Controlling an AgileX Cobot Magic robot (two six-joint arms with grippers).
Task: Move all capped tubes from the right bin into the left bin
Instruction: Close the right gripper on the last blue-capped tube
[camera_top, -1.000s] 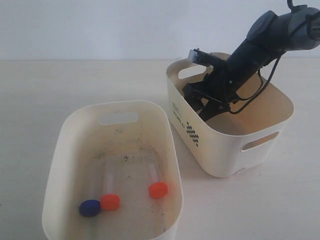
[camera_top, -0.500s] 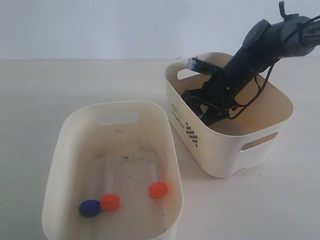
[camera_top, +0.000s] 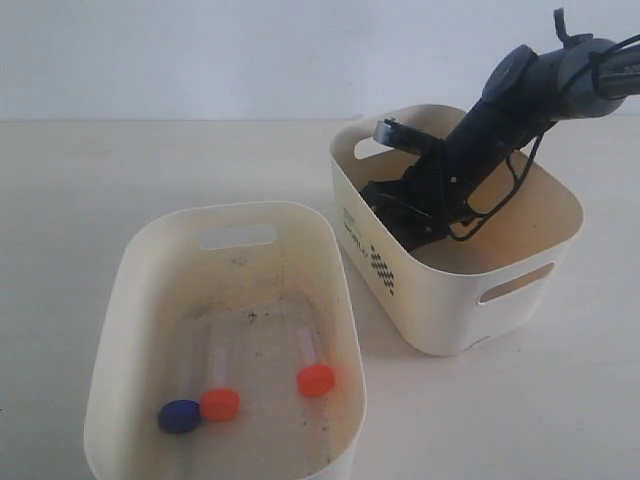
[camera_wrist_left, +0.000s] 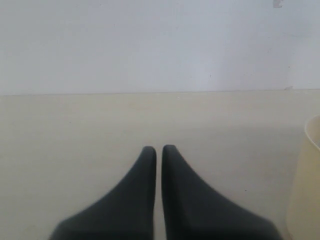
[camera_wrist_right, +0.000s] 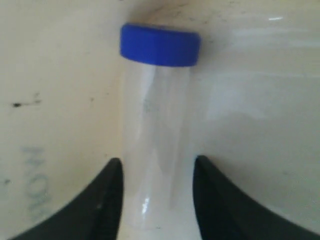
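Observation:
The right bin (camera_top: 440, 300), with its black checkered print, holds one clear tube (camera_wrist_right: 157, 125) with a dark blue cap (camera_wrist_right: 160, 45), lying on the floor against the wall. My right gripper (camera_wrist_right: 157, 165) reaches down into this bin (camera_top: 405, 210). It is open, with a fingertip on each side of the tube's body and a thin gap at each. The left bin (camera_top: 150, 300) has a speckled floor and holds three tubes: one blue-capped (camera_top: 180, 415) and two orange-capped (camera_top: 220, 404) (camera_top: 316, 380). My left gripper (camera_wrist_left: 158, 150) is shut on nothing above bare table, out of the exterior view.
A cream bin wall (camera_wrist_left: 306, 180) shows at the edge of the left wrist view. The two bins stand close together on a pale table (camera_top: 90, 180), with a white wall behind. The right arm's cables (camera_top: 500, 200) hang inside the right bin.
The right arm has leaned lower and further into the right bin, bringing its fingers down around the tube. The bin has shifted slightly. The tubes in the left bin have not moved.

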